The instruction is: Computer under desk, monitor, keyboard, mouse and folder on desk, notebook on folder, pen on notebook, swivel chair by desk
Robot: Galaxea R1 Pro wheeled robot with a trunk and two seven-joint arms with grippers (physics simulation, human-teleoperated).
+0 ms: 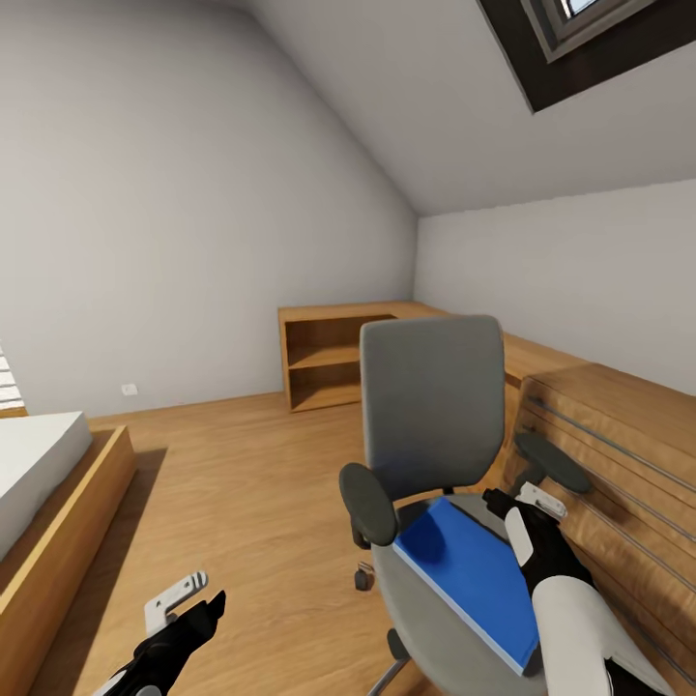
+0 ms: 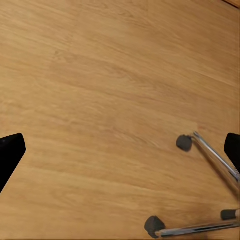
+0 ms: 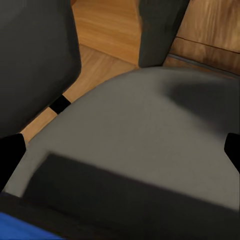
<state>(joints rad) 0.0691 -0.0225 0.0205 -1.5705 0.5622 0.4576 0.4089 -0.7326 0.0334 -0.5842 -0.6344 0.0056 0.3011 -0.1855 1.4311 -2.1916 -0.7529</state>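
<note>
far left in the head view: bed (image 1: 34, 454) corner, white mattress in a light-wood frame, on the wood floor (image 1: 242, 483). low left: left gripper (image 1: 188, 604), black with a pale bracket, hovering over bare floor, well apart from the chair. in the left wrist view, black fingertips (image 2: 10, 155) at opposite edges of the frame, wide apart, nothing between them but floorboards; chrome chair legs (image 2: 215, 160) and dark castors (image 2: 184, 143) just beyond.

back centre: low open wood cabinet (image 1: 333, 358) against the grey wall (image 1: 145, 193), under the sloped ceiling. centre: chair (image 1: 433, 406), grey back upright, black armrests either side, grey seat below, one castor visible on the floor beneath.

on the seat: folder (image 1: 469, 570), bright blue with a thin white edge, lying flat, tilted across the seat, one corner close to the left armrest. blue sliver of the folder (image 3: 20, 227) also at the near corner of the right wrist view, with grey seat (image 3: 150, 130) ahead and chair back to one side.

right of the folder: right gripper (image 1: 527, 503), black, with white forearm behind, over the seat's right side between the folder and the right armrest, just beside the folder's edge; touching or not cannot be told. in the right wrist view, black fingertips (image 3: 10, 155) spread at opposite frame edges, holding nothing.

far right: wood drawer chest with long grey bar handles, standing to the right of the chair. top right: dark-framed skylight (image 1: 580, 39) in the slope.
</note>
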